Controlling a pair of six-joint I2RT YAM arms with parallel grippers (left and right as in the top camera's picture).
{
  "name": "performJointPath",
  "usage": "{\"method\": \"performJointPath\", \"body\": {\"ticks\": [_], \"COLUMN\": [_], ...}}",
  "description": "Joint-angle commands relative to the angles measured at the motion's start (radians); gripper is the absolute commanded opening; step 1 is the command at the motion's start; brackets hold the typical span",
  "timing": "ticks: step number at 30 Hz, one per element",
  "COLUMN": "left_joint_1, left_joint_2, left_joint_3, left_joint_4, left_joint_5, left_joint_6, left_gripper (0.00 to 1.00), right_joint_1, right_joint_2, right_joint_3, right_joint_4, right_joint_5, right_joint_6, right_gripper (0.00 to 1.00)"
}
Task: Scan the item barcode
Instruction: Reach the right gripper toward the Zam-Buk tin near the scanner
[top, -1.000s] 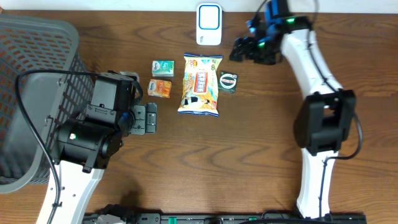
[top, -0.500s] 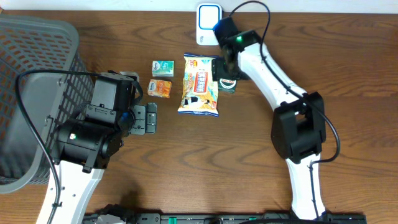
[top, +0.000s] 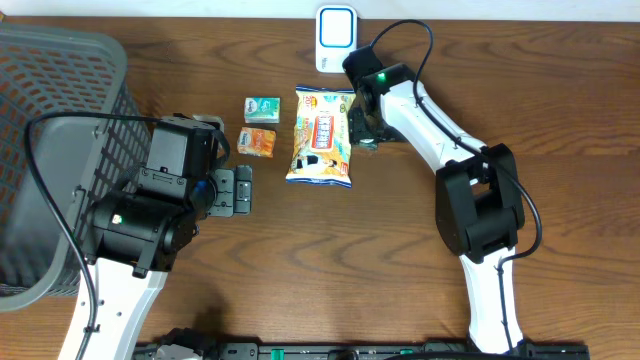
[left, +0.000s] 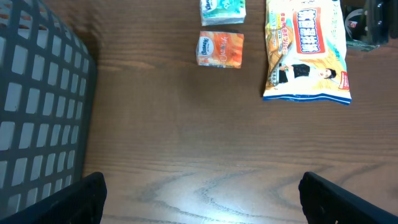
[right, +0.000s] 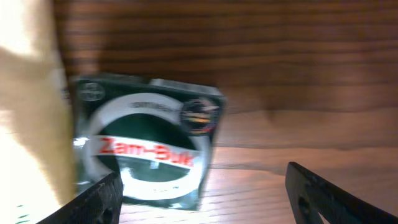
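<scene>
A dark green Zam-Buk box (right: 146, 146) lies flat on the wooden table, just right of a yellow snack bag (top: 322, 135). My right gripper (right: 208, 196) hovers low over the box with its jaws open. The left finger sits over the box's lower left corner and the right finger stands over bare wood. From overhead the right gripper (top: 360, 125) covers most of the box. The white and blue scanner (top: 336, 38) stands at the table's back edge. My left gripper (left: 199, 199) is open over bare wood, nothing between its fingers.
A small teal box (top: 262, 108) and a small orange box (top: 258, 141) lie left of the snack bag. A large grey mesh basket (top: 50, 150) fills the left side. The left arm's black body (top: 150, 215) stands beside it.
My right arm has swung left from beside the scanner down onto the Zam-Buk box, and its jaws have narrowed a little. The left arm has not moved.
</scene>
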Motion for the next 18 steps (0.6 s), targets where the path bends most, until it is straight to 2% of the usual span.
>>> {"method": "performJointPath", "body": {"ticks": [1, 6, 18], "left_joint_1": [0.000, 0.000, 0.000], "left_joint_2": [0.003, 0.003, 0.003], "left_joint_3": [0.013, 0.013, 0.013], "left_joint_4": [-0.005, -0.005, -0.005], "left_joint_5": [-0.006, -0.006, -0.006], "left_joint_6": [0.001, 0.001, 0.001], "left_gripper": [0.98, 0.98, 0.98], "right_joint_1": [-0.016, -0.049, -0.061], "right_joint_2": [0.010, 0.010, -0.004], "right_joint_3": [-0.007, -0.006, 0.048], "right_joint_4": [-0.035, -0.083, -0.026], "right_joint_5": [0.143, 0.184, -0.116], "right_joint_6": [0.018, 0.018, -0.002], "right_gripper": [0.79, 0.79, 0.77]}}
